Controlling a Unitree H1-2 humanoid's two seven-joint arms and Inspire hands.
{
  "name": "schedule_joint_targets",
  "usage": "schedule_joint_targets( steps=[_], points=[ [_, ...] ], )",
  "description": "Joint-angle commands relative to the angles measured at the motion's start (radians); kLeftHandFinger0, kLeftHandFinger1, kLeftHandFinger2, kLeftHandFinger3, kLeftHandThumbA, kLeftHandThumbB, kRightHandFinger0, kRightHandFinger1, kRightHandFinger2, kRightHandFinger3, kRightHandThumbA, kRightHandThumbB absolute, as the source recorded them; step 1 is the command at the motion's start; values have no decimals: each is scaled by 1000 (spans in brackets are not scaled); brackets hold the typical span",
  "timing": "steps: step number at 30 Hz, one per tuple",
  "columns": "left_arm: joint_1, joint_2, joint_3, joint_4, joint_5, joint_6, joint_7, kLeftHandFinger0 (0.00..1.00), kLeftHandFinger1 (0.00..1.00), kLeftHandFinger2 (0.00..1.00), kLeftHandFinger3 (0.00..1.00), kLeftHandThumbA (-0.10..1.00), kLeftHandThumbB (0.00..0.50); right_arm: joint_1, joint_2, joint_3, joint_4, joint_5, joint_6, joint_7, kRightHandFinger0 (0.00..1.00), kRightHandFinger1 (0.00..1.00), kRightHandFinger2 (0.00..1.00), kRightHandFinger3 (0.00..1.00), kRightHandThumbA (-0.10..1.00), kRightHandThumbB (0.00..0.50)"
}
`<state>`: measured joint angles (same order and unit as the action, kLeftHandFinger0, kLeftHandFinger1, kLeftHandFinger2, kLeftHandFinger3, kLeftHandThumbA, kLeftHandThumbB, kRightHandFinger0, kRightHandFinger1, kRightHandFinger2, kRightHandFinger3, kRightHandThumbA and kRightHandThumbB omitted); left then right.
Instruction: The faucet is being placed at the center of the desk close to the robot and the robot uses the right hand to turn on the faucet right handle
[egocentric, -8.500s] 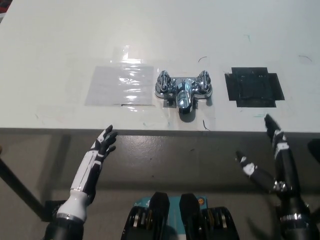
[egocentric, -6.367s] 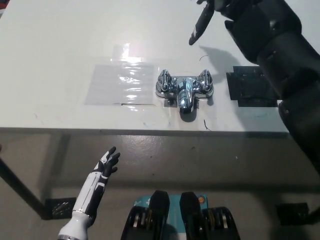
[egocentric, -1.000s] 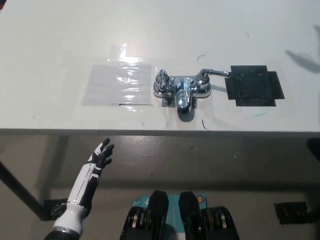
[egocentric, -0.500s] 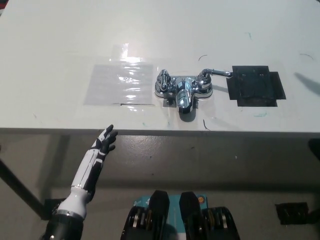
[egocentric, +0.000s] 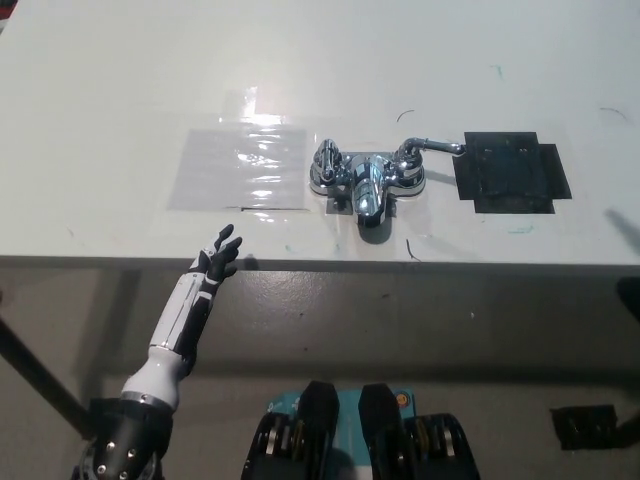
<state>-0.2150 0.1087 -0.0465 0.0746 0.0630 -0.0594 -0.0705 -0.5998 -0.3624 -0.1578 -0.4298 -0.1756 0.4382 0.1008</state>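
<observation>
Head view, faucet (egocentric: 366, 180) spout toward camera, right handle (egocentric: 432, 147) pointing right

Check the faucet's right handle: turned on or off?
Turned. The right handle lever sticks out sideways toward the black tape patch, while the left handle sits tucked in. Water flow: cannot tell.

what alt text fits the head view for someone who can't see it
A chrome faucet sits near the front edge of a white desk, its right handle pointing toward a black tape patch. A clear film patch lies on its other side. The white left hand hovers open at that edge.
</observation>
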Motion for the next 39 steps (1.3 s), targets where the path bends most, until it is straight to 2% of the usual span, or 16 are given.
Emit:
schedule_joint_targets(
  steps=[1, 3, 7, 8, 9, 10, 15, 16, 19, 24, 27, 30, 34, 39],
  points=[
    [-46, 19, 19, -42, -31, -9, -16, 1000, 1000, 1000, 1000, 1000, 34, 243, 117, 3, -408, 335, -258, 3, 1000, 1000, 1000, 1000, 898, 214],
    [-24, 19, 16, -47, -35, -9, -21, 1000, 1000, 1000, 1000, 1000, 29, 324, 155, 40, -368, 293, -304, 7, 1000, 1000, 1000, 1000, 903, 214],
    [23, 21, 12, -67, -33, 4, -25, 1000, 1000, 1000, 1000, 1000, 25, 479, 247, 122, -258, 239, -392, 11, 1000, 1000, 1000, 1000, 873, 160],
    [31, 21, 11, -69, -33, 4, -25, 1000, 1000, 1000, 1000, 1000, 25, 493, 255, 126, -251, 236, -397, 11, 1000, 1000, 1000, 1000, 871, 159],
    [42, 21, 9, -71, -31, 2, -26, 1000, 1000, 1000, 1000, 1000, 23, 519, 270, 134, -236, 234, -386, 11, 1000, 1000, 1000, 1000, 872, 183],
    [53, 21, 6, -72, -27, -3, -26, 1000, 1000, 1000, 1000, 1000, 18, 546, 280, 140, -211, 246, -389, 18, 1000, 1000, 1000, 1000, 850, 175],
    [91, 24, -4, -73, -17, -18, -30, 1000, 1000, 1000, 1000, 1000, 23, 604, 310, 160, -66, 211, -480, 18, 1000, 1000, 1000, 1000, 770, 119],
    [94, 24, -5, -72, -13, -19, -29, 1000, 1000, 1000, 1000, 1000, 28, 609, 312, 162, -38, 213, -487, 22, 1000, 1000, 1000, 1000, 763, 92],
    [113, 21, -7, -77, -15, -18, -33, 1000, 1000, 1000, 1000, 1000, 28, 625, 333, 162, 48, 223, -487, 17, 1000, 1000, 1000, 1000, 689, 93],
    [139, 23, -11, -71, -5, -28, -37, 1000, 1000, 1000, 1000, 1000, 23, 640, 351, 158, 197, 244, -511, 24, 1000, 1000, 1000, 1000, 598, 32],
    [152, 22, -13, -67, -7, -38, -40, 1000, 1000, 1000, 1000, 1000, 3, 637, 352, 156, 279, 230, -521, 18, 1000, 1000, 1000, 1000, 646, 69],
    [159, 19, -13, -74, -5, -29, -38, 1000, 1000, 1000, 1000, 1000, 6, 626, 340, 156, 345, 224, -525, 25, 1000, 1000, 1000, 1000, 671, 74],
    [166, 18, -13, -87, -6, -16, -40, 1000, 1000, 1000, 1000, 1000, 7, 622, 329, 164, 376, 232, -501, 43, 1000, 1000, 1000, 1000, 602, 41],
    [169, 16, -16, -81, -1, -29, -44, 1000, 1000, 1000, 1000, 1000, 10, 634, 317, 177, 383, 234, -493, 54, 1000, 1000, 1000, 1000, 536, 34]
  ],
)
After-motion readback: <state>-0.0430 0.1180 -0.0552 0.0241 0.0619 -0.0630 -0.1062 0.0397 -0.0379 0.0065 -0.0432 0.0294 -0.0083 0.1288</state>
